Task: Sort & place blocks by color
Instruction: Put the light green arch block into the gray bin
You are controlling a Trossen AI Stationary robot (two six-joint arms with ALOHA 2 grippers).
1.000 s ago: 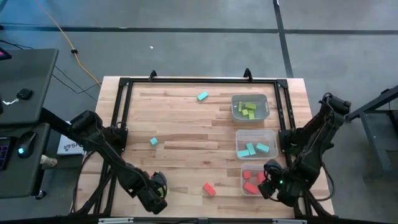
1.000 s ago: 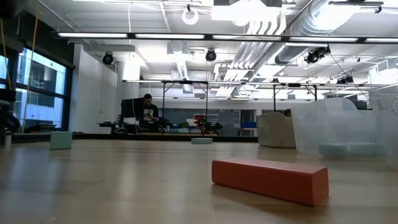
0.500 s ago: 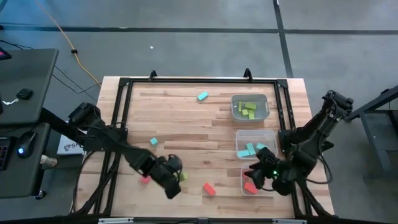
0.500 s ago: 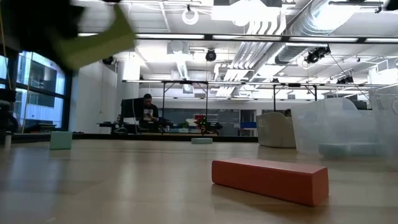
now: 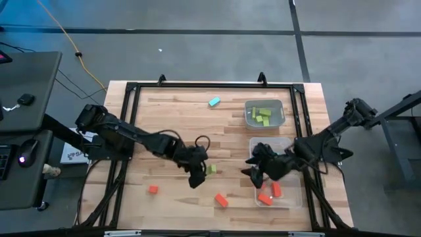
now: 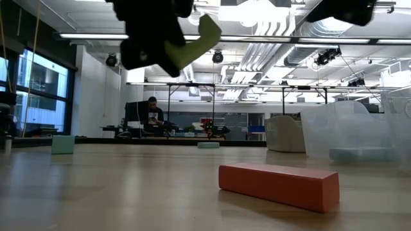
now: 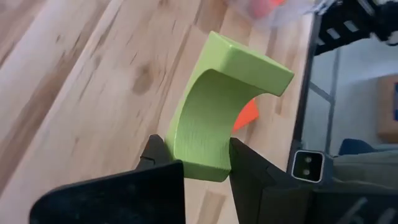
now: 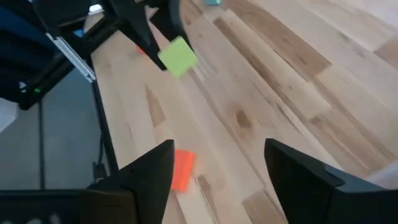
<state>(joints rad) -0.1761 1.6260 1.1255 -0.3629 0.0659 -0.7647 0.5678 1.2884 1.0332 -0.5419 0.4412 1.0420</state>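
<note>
One green block (image 7: pixel 214 121) clamped in left gripper (image 5: pixel 199 176), base hidden, right gripper (image 5: pixel 255 170) spread wide, empty

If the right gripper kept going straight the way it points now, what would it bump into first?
Probably the bare wooden table: the open right gripper angles down at it. A red-orange block lies near that line, though depth is unclear.

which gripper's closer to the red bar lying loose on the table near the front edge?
Left. The left gripper, holding a green block, hangs just behind the red bar; the right gripper sits farther off toward the bins.
</note>
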